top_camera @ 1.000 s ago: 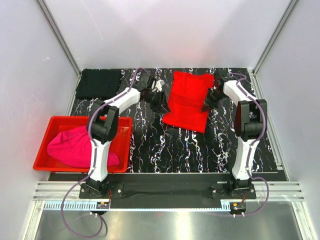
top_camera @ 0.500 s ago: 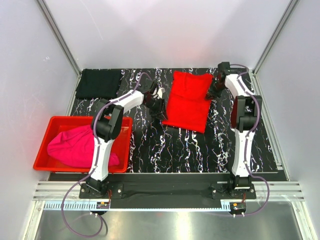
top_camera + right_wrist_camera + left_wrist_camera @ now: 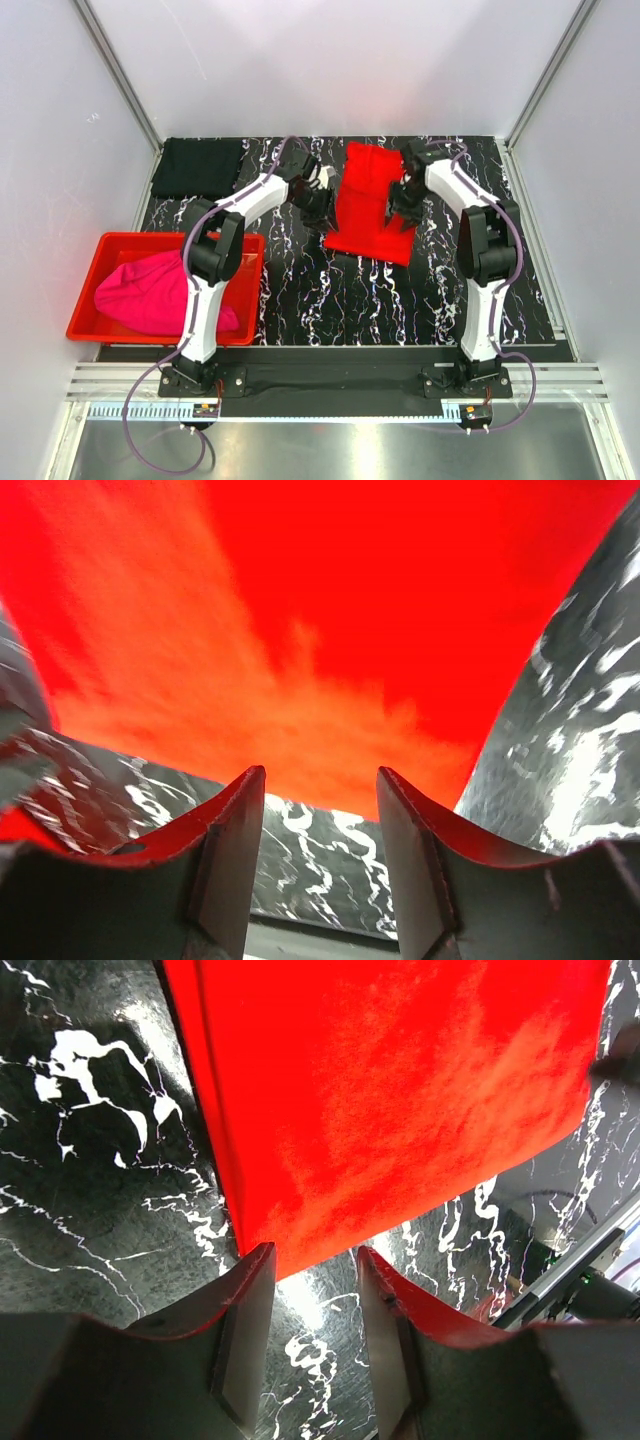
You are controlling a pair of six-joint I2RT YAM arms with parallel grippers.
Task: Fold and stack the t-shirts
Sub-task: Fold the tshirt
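Just beyond the left fingers [image 3: 245,1330] and right fingers [image 3: 230,840], both parted and empty, the red t-shirt [image 3: 368,200] lies partly folded on the tabletop [image 3: 330,290]; a tidy next fold likely needs level pinches at matching edges.

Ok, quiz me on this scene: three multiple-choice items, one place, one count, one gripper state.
1. Where is the magenta t-shirt? A in the red bin; B on a shelf; C on a hanger.
2. How many t-shirts show? A two; B three; C four.
3. The right gripper is: A shut on cloth; B open, empty; C out of view.
Answers: A, it lies bunched inside the bin; B, it plus the black t-shirt and red t-shirt; B, its jaws stand apart with nothing between.
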